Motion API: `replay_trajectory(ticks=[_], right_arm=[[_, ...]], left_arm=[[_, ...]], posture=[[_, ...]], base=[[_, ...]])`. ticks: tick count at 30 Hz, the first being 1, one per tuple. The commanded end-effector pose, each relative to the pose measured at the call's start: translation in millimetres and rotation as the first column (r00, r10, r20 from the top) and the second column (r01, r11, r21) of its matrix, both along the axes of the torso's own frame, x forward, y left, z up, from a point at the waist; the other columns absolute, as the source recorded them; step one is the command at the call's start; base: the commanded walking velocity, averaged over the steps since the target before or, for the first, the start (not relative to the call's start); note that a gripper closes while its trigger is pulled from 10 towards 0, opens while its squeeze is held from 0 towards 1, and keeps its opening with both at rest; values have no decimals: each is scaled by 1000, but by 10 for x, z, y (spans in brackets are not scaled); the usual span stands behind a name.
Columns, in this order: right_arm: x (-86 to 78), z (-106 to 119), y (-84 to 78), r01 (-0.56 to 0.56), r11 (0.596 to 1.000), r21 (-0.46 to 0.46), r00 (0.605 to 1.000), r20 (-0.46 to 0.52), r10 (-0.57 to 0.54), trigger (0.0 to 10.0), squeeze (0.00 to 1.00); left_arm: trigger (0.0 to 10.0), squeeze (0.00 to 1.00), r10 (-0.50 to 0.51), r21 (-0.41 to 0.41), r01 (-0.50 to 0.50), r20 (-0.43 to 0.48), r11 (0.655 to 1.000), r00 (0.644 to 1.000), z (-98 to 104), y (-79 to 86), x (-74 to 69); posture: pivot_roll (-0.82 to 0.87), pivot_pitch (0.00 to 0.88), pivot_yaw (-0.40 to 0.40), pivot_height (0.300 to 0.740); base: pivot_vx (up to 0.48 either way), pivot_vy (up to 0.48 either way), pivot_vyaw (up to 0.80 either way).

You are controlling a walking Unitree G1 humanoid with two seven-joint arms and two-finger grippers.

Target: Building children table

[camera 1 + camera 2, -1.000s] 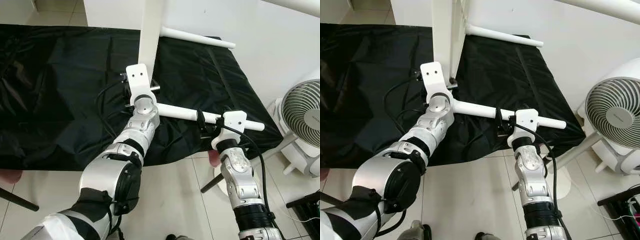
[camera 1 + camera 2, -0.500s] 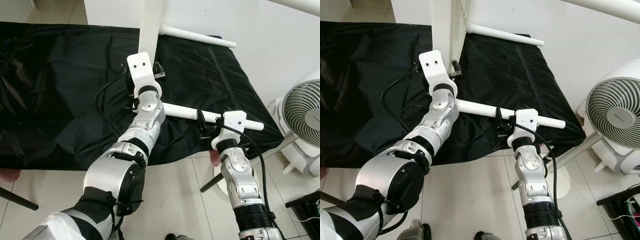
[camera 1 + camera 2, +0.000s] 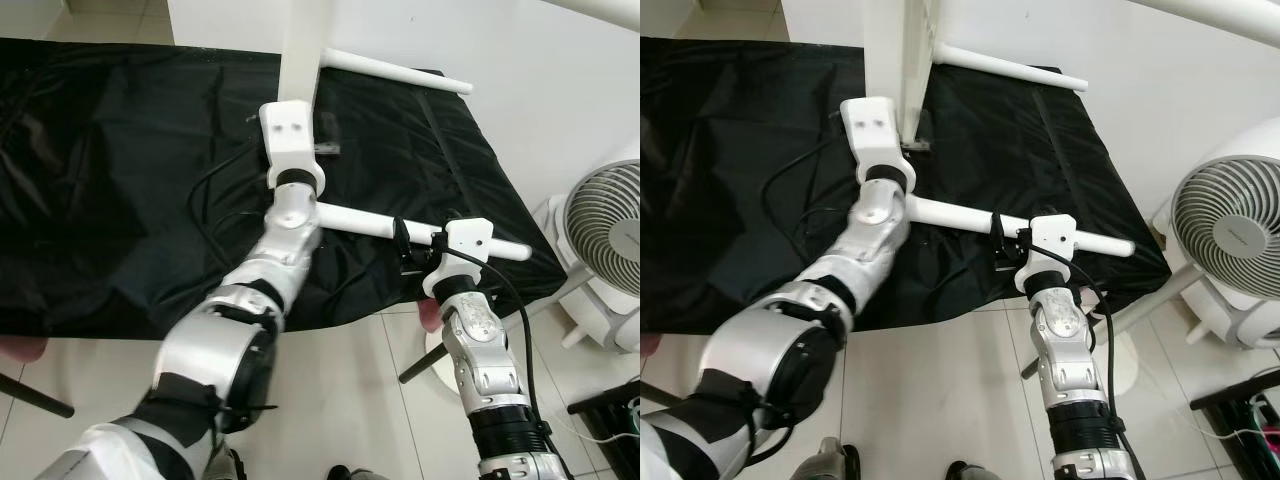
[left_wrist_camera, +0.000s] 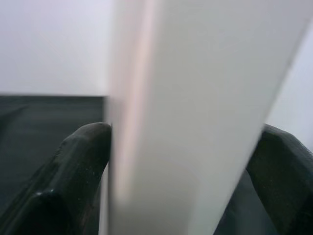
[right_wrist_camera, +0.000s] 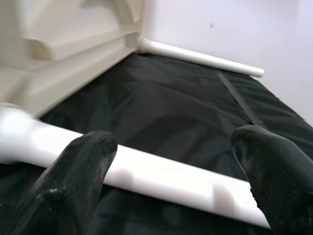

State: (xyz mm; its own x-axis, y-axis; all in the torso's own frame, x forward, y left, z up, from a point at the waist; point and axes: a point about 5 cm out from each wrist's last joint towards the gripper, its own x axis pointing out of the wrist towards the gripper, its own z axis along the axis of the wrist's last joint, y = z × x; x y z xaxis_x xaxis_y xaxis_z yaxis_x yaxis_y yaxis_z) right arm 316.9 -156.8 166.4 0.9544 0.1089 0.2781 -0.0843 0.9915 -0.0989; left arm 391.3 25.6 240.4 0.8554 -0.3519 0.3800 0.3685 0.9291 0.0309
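The left claw (image 4: 181, 147) has moved up to 12 o'clock and now pinches the standing white tabletop (image 3: 303, 45). The right claw (image 5: 171, 161) hangs open around 1 white leg (image 3: 420, 233) on the black cloth (image 3: 120, 180), at 3 o'clock. The build can start.

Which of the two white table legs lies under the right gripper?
The near leg, at the black cloth's front; the right gripper hovers there. The other leg lies far back.
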Motion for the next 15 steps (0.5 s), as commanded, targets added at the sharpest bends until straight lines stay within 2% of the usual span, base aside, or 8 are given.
replay_trajectory(ticks=[1,2,6,9,12,13,15], right_arm=[[-8,-26,-31,7,1000,-10,1000,-15,-7,10000,0],[-10,-25,-38,8,1000,-10,1000,-15,-8,10000,0],[-15,-22,-50,11,1000,-11,1000,-14,-11,10000,0],[-23,-30,-57,13,1000,-10,1000,-16,-13,10000,0],[-29,-37,-60,16,1000,-9,1000,-18,-16,10000,0],[-29,-37,-60,16,1000,-9,1000,-18,-16,10000,0],[-26,-37,-57,17,1000,-8,1000,-18,-17,10000,0]], left_arm=[[10000,0,-113,106,109,24,988,993,-49,-175,-70],[10000,0,-119,139,115,20,984,993,-87,-167,-72],[10000,0,-128,157,126,3,979,992,-136,-141,-67],[10000,0,-99,168,100,-13,981,995,-155,-105,-44],[10000,0,10,159,-1,-51,987,999,-168,-9,17],[10000,0,10,159,-1,-51,987,999,-168,-9,17],[10000,0,76,148,-64,-77,987,994,-182,41,47]], posture=[[-29,142,-71,740],[-31,146,-67,740],[-29,147,-63,740],[-30,147,-62,740],[-29,144,-62,740],[-29,144,-62,740],[-29,142,-63,740]], base=[[0,0,0],[0,0,0],[0,0,0],[0,0,0],[0,0,0],[0,0,0],[0,0,0]])
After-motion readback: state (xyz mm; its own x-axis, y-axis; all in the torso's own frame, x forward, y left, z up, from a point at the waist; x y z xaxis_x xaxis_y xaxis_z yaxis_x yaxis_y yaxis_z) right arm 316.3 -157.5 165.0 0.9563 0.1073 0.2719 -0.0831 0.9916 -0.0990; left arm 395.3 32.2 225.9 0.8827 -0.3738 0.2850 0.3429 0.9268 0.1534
